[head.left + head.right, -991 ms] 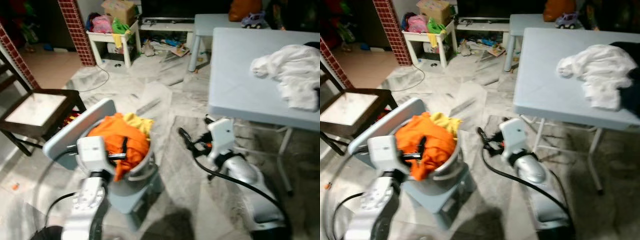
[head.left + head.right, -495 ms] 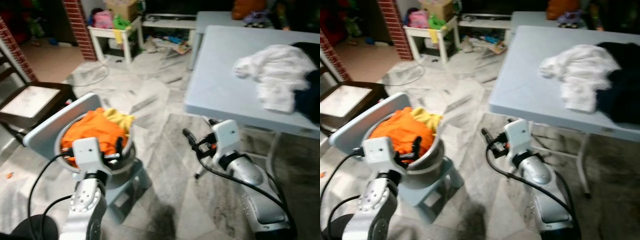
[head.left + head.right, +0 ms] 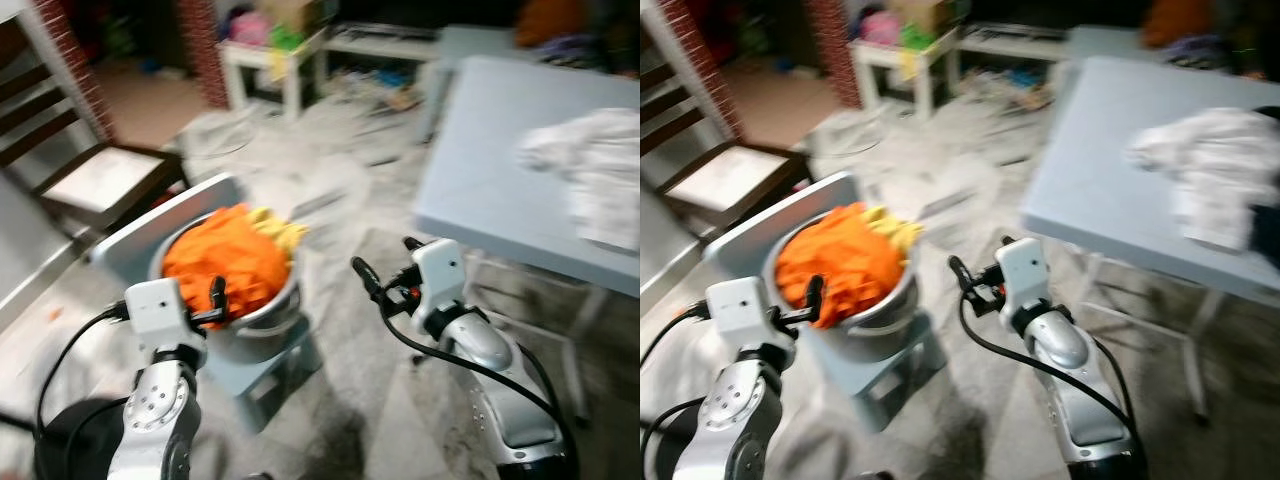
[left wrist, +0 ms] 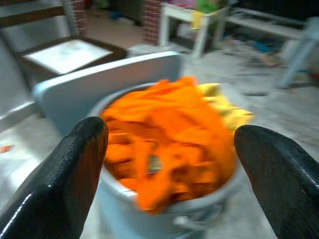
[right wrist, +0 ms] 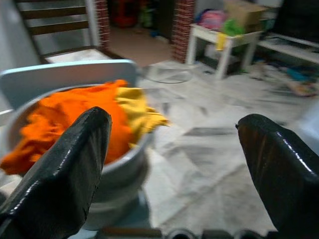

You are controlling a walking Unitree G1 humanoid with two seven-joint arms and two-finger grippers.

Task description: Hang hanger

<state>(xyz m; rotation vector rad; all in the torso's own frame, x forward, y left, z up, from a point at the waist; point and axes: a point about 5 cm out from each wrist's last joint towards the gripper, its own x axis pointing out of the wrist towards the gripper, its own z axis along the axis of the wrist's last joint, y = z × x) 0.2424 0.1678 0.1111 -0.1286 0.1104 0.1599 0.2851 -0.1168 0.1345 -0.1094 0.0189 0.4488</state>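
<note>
1. Left eye view, blurred, robot on the move: left gripper (image 3: 215, 300) fingers spread wide, empty, right at the near rim of the round grey metal basin (image 3: 262, 322) heaped w/ orange and yellow clothes (image 3: 225, 258).
2. Right gripper (image 3: 385, 278) also spread, empty, held over bare floor between basin and table.
3. Hanger: can't make one out anywhere; could be buried in the pile, can't tell. No rail or hook to hang on either.
4. Risk: basin sits on a small grey stool (image 3: 262, 372), so a nudge from the left arm prob tips it and dumps the laundry.
5. Risk: black cables trailing off both arms could snag the stool or table legs as it turns.
6. Risk: blur this heavy makes any grab a guess.
7. Surface: pale grey marbled tile floor (image 3: 340, 240), cluttered at the far side.
8. Room: light blue folding table (image 3: 480, 200) right w/ crumpled white cloth (image 3: 590, 170); dark wooden chair (image 3: 95, 180) far left by a red brick pillar (image 3: 205, 50); small white side table (image 3: 270, 62) far back, piled w/ stuff.
</note>
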